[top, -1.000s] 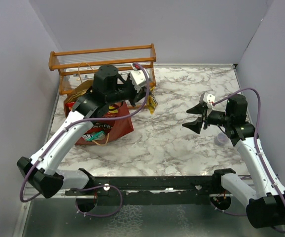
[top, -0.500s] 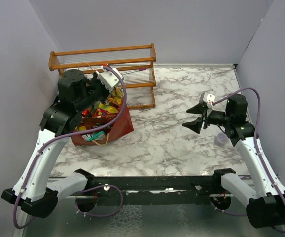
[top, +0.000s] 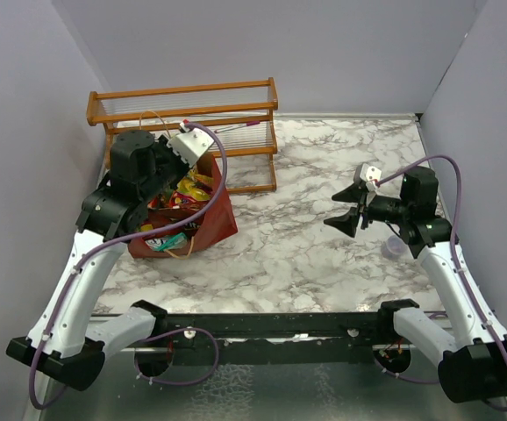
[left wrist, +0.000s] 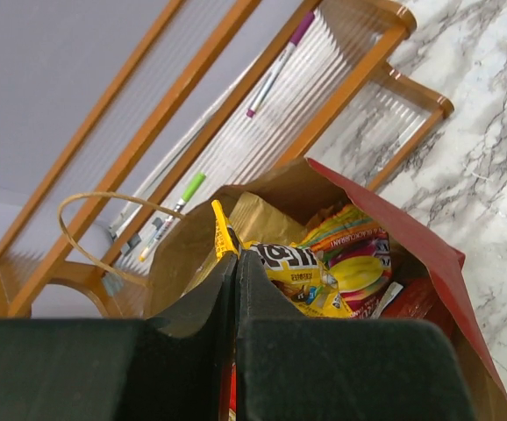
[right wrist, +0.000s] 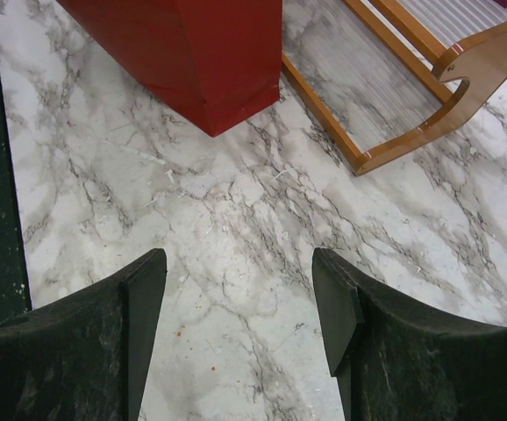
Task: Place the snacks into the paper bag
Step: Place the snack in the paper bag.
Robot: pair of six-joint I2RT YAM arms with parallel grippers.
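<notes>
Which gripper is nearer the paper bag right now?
Left. The left gripper, shut on a yellow packet, hangs right over the paper bag's open mouth. The right gripper, open, hovers over the table well off to the bag's right.

The dark red paper bag (top: 211,221) stands open at the left, crammed with bright snack packets (top: 183,195), a yellow packet (left wrist: 282,261) topmost.

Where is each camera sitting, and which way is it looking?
Top external: above, behind the bases, looking down at the table; left arm and right arm show whole.
Left wrist: on the shut left end effector, peering into the paper bag of snacks, rack beyond.
Right wrist: on the open right end effector, facing down at the table.
Shared: both wrist views catch the bag and rack.
</notes>
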